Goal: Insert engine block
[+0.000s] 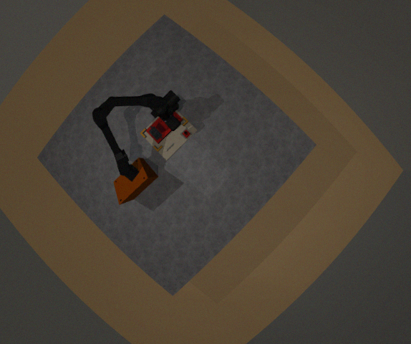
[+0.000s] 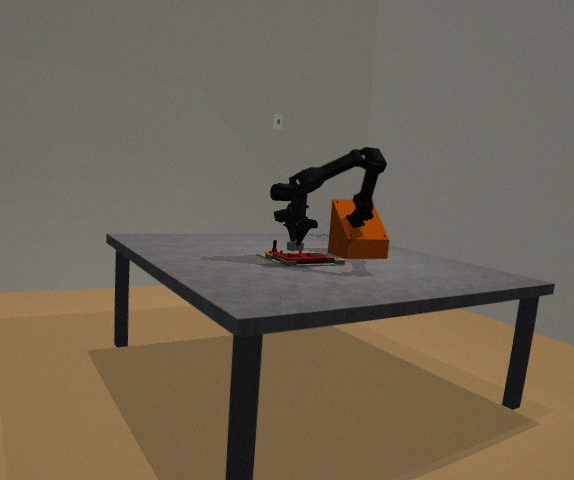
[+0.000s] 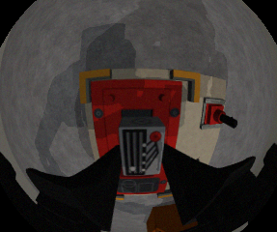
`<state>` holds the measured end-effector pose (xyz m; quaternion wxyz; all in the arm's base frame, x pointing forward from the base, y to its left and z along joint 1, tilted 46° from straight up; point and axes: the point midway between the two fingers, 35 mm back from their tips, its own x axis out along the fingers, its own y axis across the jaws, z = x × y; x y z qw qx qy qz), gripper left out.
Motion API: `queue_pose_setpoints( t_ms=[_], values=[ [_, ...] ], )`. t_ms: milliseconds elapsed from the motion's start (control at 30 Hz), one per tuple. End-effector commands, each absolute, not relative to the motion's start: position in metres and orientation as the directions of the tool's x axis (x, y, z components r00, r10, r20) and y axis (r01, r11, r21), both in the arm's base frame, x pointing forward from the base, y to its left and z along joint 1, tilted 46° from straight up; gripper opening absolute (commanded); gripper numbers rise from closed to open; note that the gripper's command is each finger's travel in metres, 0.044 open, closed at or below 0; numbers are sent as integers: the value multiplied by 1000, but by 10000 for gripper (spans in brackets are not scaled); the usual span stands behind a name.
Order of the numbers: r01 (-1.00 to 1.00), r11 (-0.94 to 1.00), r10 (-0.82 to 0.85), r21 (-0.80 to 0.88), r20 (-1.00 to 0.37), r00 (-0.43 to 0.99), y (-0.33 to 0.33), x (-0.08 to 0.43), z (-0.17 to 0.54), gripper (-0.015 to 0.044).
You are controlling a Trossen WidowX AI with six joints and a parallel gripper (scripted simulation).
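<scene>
The red car body lies flat on a cream board. A dark part of its opening shows just beyond the block in the wrist view. My gripper points down and is shut on the grey engine block, which has dark grooves and a red round mark on top. The block is held upright a little above the car body and hides part of the opening. The rib and the block's slot side cannot be made out. The top view does not show the fingertips clearly.
The cream board has yellow corner brackets. A black lever on a red base stands up beside the car body. The orange arm stand is on the table nearby.
</scene>
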<state>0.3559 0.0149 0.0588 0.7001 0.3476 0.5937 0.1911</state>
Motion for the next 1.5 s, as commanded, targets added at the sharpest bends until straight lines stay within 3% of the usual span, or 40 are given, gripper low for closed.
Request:
queue_pose_setpoints(
  t_ms=[0,100,1467],
  values=[
    [148,682,681,716,-696,227,15,356,60,79],
    [153,681,681,717,-696,227,15,356,60,157],
    [151,681,682,717,-696,227,17,357,60,159]
  ],
)
